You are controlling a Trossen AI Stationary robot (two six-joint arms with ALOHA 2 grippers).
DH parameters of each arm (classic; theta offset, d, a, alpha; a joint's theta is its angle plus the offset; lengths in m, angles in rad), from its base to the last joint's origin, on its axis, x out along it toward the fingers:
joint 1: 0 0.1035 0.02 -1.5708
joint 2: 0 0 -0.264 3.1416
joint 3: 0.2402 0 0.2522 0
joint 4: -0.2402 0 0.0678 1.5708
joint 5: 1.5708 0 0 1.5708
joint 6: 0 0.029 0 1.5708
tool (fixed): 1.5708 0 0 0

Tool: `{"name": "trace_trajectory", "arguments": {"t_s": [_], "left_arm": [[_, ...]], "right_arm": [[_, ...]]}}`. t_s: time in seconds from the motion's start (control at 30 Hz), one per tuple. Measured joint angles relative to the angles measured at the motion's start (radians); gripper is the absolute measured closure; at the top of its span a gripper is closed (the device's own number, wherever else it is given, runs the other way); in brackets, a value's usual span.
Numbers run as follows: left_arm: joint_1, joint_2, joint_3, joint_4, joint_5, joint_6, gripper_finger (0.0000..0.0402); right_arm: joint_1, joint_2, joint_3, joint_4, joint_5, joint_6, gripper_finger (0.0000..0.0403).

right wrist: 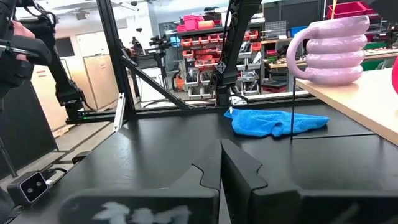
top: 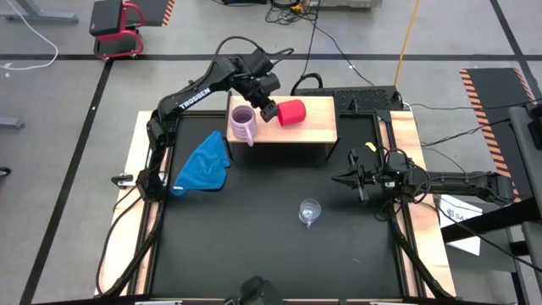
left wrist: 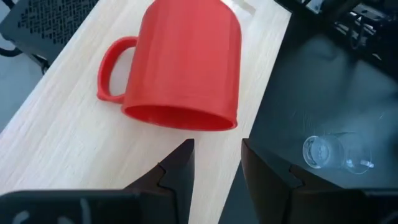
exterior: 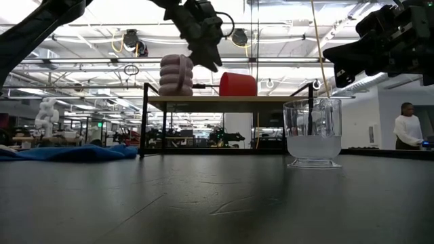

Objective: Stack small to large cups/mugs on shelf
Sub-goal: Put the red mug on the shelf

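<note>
Red mug (top: 291, 113) on the shelf (top: 313, 129): I see it lying on its side, long axis along the board's length. In my left wrist view its open mouth faces the camera and its handle (left wrist: 112, 70) sticks out sideways, flat over the wood.

Lilac mug (top: 243, 124): upright at the shelf's left end, mouth up, handle toward the front edge. It stands just beside the red mug; whether the two touch, I cannot tell.

Glass cup (top: 310, 210): upright on the black table (top: 254, 246), well in front of the shelf, handle toward the near edge.

Left gripper (top: 268, 108): the arm reaches from the left rail over the shelf's back corner, wrist bent downward, and hovers above the board between the two mugs. In the low view the gripper (exterior: 207, 51) hangs above both. Its fingers (left wrist: 180, 168) are spread with only bare wood between them, holding nothing, just short of the red mug's rim.

Right gripper (top: 351, 180): this arm lies across the right rail, right of the shelf, pointing left and level, fingers pressed together and empty.

Blue cloth (top: 205, 164): lying on the table left of the shelf's front edge.

Open room: bare board right of the red mug; clear black tabletop between shelf and glass cup.
</note>
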Motion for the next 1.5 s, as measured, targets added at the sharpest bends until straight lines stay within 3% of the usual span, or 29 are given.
{"name": "trace_trajectory", "arguments": {"t_s": [0.3,0.73,1.23,1.5], "left_arm": [[0.000,0.000,0.000,0.068,0.030,-0.033,0.0270],[-0.017,0.000,0.000,0.086,0.081,0.054,0.0267],[-0.016,0.001,-0.001,0.050,0.061,0.002,0.0148],[-0.013,0.027,-0.002,0.031,0.061,-0.019,0.0147]], "right_arm": [[0.000,0.000,0.000,-0.001,0.000,0.007,0.0403],[0.000,0.000,0.000,-0.008,0.000,0.000,0.0403],[0.000,0.000,0.000,-0.032,0.000,-0.005,0.0403],[0.000,0.000,0.000,-0.032,0.000,-0.004,0.0403]]}}
